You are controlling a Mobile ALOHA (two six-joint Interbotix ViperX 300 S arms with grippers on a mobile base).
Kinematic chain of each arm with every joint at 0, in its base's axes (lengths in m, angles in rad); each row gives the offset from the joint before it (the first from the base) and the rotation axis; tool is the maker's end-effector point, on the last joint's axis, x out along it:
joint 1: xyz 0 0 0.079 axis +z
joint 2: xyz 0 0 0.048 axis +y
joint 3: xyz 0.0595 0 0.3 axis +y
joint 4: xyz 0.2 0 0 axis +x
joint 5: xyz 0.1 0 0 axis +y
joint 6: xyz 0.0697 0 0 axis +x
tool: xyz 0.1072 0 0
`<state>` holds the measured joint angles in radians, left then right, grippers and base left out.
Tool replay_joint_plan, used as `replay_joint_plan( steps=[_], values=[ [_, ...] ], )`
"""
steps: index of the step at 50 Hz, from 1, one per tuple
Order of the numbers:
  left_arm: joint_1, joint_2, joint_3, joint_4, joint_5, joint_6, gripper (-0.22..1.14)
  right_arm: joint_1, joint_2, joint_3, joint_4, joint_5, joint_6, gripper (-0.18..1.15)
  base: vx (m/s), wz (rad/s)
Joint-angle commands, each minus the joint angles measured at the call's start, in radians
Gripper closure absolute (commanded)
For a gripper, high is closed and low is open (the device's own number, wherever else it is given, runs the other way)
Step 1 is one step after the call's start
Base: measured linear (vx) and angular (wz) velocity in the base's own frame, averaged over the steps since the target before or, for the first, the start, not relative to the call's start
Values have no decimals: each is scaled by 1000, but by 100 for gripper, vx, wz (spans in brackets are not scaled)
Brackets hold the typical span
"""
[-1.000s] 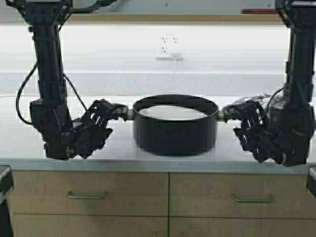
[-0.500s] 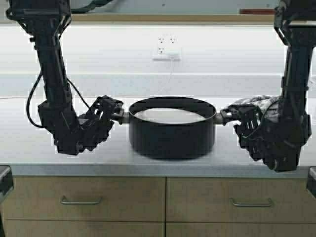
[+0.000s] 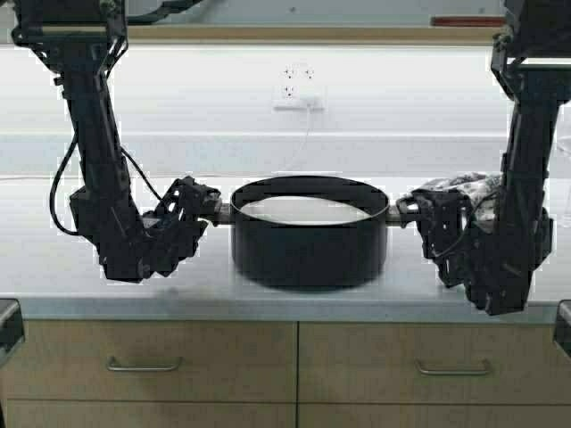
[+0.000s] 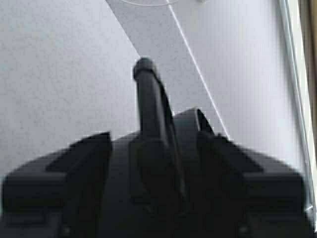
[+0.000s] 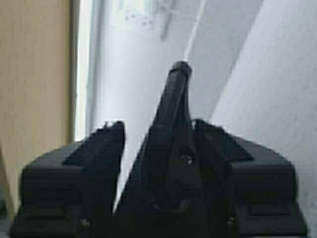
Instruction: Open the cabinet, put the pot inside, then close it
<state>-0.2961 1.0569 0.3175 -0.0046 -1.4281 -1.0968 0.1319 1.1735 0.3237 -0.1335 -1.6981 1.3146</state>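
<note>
While the wide matte-black round pot point(image 3: 310, 232) sits between the two arms, the left gripper point(image 3: 211, 207) pinches its left handle and the right gripper point(image 3: 407, 211) pinches its right handle, fingers closed on each. Neither arm is nearer. Beneath lies the pale speckled table point(image 3: 268, 299), backed by a white wall.

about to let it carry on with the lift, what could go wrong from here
1. The wide matte-black round pot sits between the left gripper and right gripper, each shut on one side handle. If one arm rises faster, the pot may tilt or slip.
2. A patterned grey cloth lies on the pale countertop right behind the right gripper and could snag.
</note>
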Motion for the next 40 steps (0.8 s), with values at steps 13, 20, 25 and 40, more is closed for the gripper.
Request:
replay_joint_plan(
  steps=[13,20,25,40],
  values=[
    [2,-75,44,-2,-3,0,93,3,-89,77,-2,3,-6,89,0,0],
    [0,-144,132,-2,-25,0,87,9,-155,149,-6,0,-14,89,0,0],
    [-3,-235,239,-9,-35,12,90,29,-221,235,-11,-11,-32,90,1,-1],
    [-63,-552,557,-66,-69,52,89,100,-522,560,-5,-25,-78,90,5,-1]
  ],
)
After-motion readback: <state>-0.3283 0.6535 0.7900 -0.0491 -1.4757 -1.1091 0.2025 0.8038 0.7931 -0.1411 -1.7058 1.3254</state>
